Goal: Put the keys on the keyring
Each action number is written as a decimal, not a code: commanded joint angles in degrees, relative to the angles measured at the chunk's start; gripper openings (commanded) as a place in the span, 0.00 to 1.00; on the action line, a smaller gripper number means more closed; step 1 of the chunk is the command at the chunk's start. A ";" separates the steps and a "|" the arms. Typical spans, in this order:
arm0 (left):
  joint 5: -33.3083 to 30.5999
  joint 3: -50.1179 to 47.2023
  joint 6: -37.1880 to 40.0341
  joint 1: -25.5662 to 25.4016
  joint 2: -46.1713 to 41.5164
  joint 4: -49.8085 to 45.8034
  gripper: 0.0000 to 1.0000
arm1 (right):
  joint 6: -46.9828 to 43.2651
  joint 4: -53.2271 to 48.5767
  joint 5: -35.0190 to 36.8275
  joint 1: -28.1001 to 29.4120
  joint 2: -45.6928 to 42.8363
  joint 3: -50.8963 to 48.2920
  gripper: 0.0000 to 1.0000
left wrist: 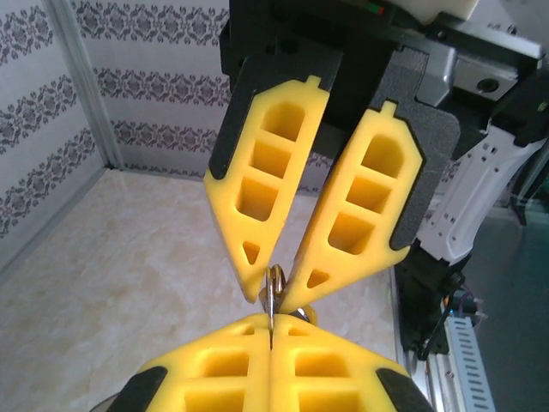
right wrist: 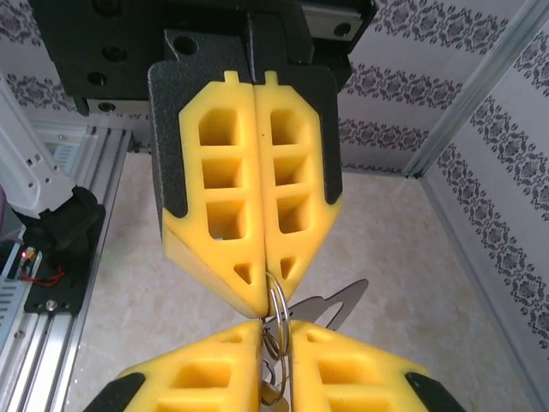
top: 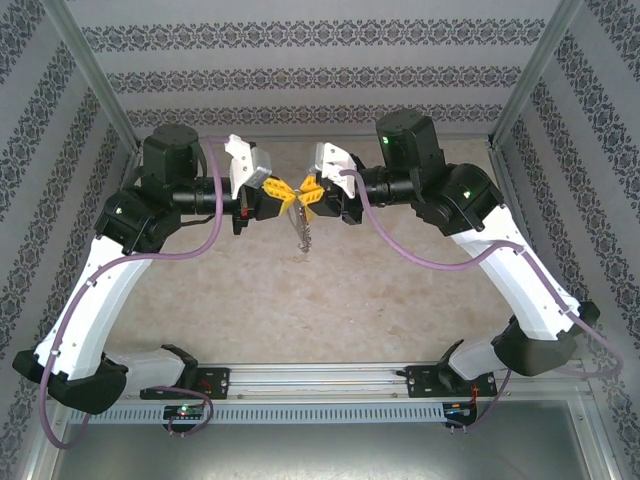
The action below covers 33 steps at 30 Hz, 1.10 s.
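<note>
Top external view: the thin, stiff, likely slippery keyring (right wrist: 276, 300) is pinched edge-on by the clenched left claw (top: 288, 197), the right claw (top: 312, 194) part open, light keys (top: 303, 236) hung below.

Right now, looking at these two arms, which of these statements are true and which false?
1. The left pincer and right pincer meet tip to tip above the table. True.
2. The keys lie flat on the table. False: they hang beneath the pincers.
3. The left pincer is shut on the keyring. True.
4. The fingers of the pincers are blue. False: they are yellow.
</note>
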 commanded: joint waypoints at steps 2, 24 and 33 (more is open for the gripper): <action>6.56 -3.00 -9.43 1.64 -3.02 15.65 0.00 | 3.66 3.61 -2.57 -1.25 -1.74 -1.95 0.18; 7.96 -4.11 -11.10 2.71 -2.91 17.40 0.00 | 7.59 9.64 -4.85 -2.31 -1.72 -2.69 0.00; -2.70 4.10 5.42 1.80 0.07 -5.38 0.28 | -2.81 -3.03 8.70 0.06 3.29 4.58 0.00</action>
